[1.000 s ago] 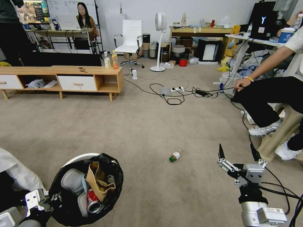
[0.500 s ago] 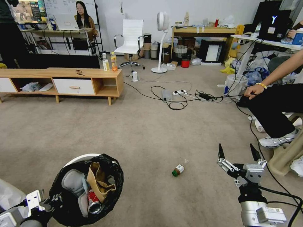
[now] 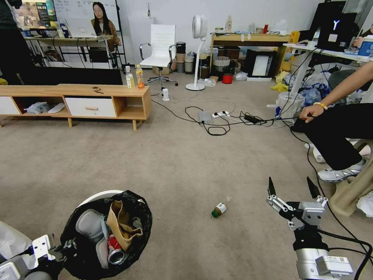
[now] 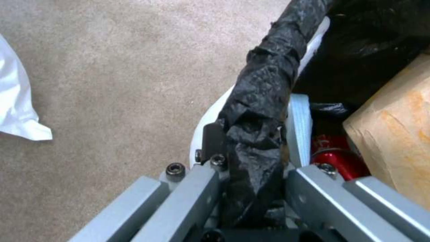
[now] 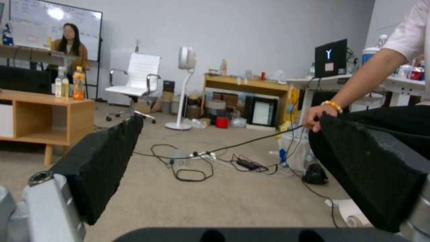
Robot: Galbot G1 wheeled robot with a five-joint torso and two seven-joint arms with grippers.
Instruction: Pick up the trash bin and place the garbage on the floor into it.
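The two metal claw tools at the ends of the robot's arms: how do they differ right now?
The left tool is shut on the black-bagged rim of the small round white plastic trash bin, holding it low at the robot's left. The right tool is open and empty, its fingers spread above the beige carpet floor, pointing into the room. Both have black-padded fingers.

Low wooden TV cabinet [image 3: 77,99] at far left w/ white drawer; two drink bottles [image 3: 135,76] upright on its top, near right end. White office chair [image 3: 160,52] & pedestal fan [image 3: 198,50] behind. Tangle of black cables [image 3: 217,116] plus power strip mid-room. Wooden desk [image 3: 248,42] at back wall, clutter under it, prob. boxes.
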